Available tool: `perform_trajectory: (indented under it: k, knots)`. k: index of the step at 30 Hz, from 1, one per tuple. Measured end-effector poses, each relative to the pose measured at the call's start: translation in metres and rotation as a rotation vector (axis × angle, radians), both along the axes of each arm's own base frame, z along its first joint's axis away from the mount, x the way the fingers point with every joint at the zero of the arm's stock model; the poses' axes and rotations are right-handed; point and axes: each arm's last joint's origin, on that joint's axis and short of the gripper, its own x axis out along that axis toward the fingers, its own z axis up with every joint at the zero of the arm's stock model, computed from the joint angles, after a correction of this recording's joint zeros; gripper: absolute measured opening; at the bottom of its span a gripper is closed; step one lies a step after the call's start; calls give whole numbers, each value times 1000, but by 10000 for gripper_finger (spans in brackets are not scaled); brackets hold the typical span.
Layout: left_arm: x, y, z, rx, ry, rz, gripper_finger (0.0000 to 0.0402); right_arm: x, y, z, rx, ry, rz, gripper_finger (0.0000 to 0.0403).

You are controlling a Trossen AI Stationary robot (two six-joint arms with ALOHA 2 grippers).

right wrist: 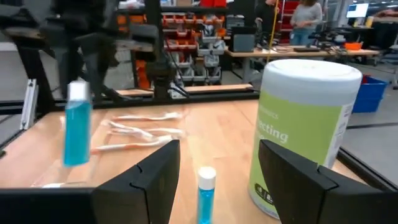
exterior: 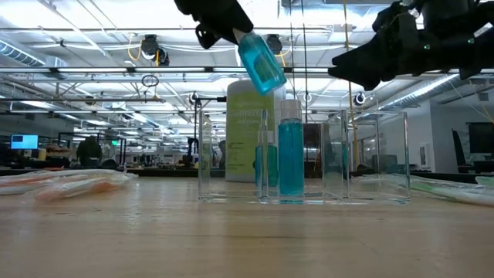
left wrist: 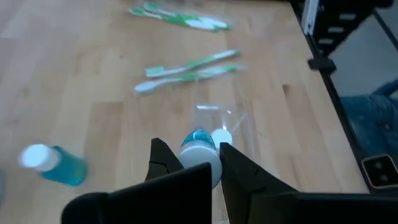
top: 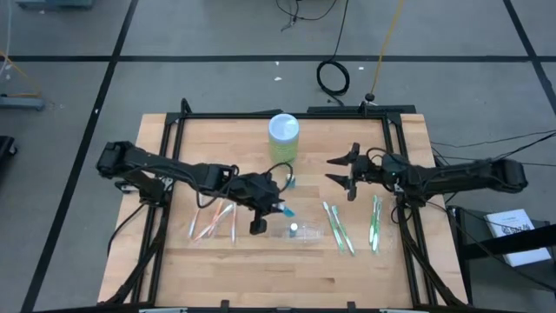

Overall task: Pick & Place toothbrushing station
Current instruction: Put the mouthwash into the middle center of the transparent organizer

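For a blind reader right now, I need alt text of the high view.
Left claw holds a blue bottle above a clear organizer on the wooden table. Right claw waits open beside a green wipes canister; toothbrushes lie around.

The middle of the worktop (top: 217, 261) is crowded: a clear organizer (top: 300, 231) with a blue bottle (exterior: 291, 150) standing in it, the left hand (top: 276, 209) just above it closed on a tilted blue bottle (exterior: 261, 62), and another small blue bottle (top: 289, 182) close by. Behind these stands a tall green wipes canister (top: 283, 137), with the right hand (top: 339, 171) spread wide in the air beside it. Orange toothbrushes (top: 213, 221) block the left-centre and green toothbrushes (top: 354, 228) the right-centre, while the front strip and far-left boards lie bare.
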Motion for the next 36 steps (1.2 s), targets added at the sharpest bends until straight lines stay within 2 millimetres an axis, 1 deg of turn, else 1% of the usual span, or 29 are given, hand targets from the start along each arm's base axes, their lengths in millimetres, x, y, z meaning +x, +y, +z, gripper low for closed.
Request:
perform_trajectory:
  k: [4, 9, 19, 26, 29, 32, 36]
  knots:
    - [9, -5, -15, 8, 24, -17, 0, 6, 3, -1, 1, 24, 7, 210]
    - [17, -6, -25, 12, 21, -19, 0, 8, 4, -3, 3, 39, 16, 210]
    - [16, -8, -27, -10, 43, -34, 0, 8, 4, -3, 3, 38, 16, 210]
    - [22, -10, -41, -15, 80, -39, 0, 8, 4, -3, 3, 38, 15, 210]
    - [28, -14, -53, -28, 107, -61, 0, 8, 4, -3, 2, 35, 15, 210]
    - [31, -15, -61, -42, 123, -79, 0, 8, 4, -3, 3, 37, 15, 210]
    - [32, -15, -63, -43, 122, -81, 8, 8, 4, -3, 2, 36, 15, 210]
